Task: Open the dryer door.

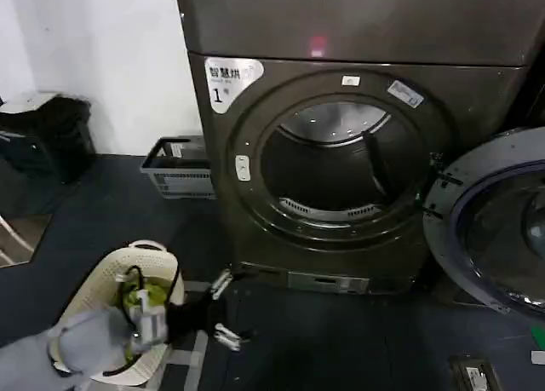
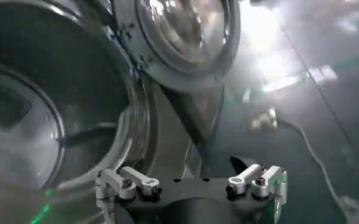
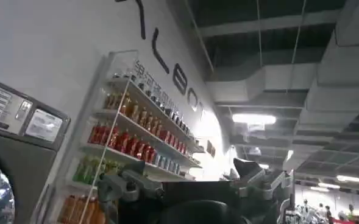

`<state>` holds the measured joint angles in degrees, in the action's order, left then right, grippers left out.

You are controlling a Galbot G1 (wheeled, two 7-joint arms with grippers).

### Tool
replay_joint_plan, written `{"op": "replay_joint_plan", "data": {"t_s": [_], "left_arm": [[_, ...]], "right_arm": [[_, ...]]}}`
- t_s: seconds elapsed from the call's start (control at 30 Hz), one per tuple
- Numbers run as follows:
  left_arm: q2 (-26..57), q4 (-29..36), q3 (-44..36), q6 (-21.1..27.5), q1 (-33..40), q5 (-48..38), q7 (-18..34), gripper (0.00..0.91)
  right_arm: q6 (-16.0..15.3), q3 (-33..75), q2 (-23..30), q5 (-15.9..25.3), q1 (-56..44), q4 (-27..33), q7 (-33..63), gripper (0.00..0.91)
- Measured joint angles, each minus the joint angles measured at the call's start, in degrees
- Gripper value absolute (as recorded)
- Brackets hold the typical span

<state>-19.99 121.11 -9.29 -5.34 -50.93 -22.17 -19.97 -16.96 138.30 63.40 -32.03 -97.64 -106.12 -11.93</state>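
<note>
Fingers (image 2: 133,181) of our left gripper (image 1: 223,310) hang spread and empty, low before the dryer (image 1: 341,152). The dryer door (image 1: 494,225) already swings wide to the right; we should just keep clear. Right gripper (image 3: 191,182) is raised, spread.

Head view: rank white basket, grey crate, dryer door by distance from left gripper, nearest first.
From the left gripper:
1. White basket, just to its left on the floor.
2. Grey crate, farther back by the wall.
3. Dryer door, swung open at far right.

laundry shop: numbered dryer (image 1: 341,152), drink shelves (image 3: 136,146)
</note>
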Motion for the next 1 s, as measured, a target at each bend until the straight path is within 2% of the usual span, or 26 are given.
{"op": "replay_joint_plan", "data": {"t_s": [0.47,0.7,1.0], "left_arm": [[13.6,-4.7,3.1,5.2,-1.3,2.9,-1.2,0.907],[19.9,-8.7,3.8,7.3,-1.9,5.4,-4.9,0.907],[23.6,-14.2,4.1,5.9,-2.8,14.6,-11.6,0.907]], "right_arm": [[0.2,1.0,0.0,1.1,-0.1,0.6,-0.4,0.907],[0.2,1.1,0.0,1.1,-0.3,0.8,-0.7,0.907],[0.2,1.0,-0.1,1.1,-0.3,1.0,-0.8,0.907]]}}
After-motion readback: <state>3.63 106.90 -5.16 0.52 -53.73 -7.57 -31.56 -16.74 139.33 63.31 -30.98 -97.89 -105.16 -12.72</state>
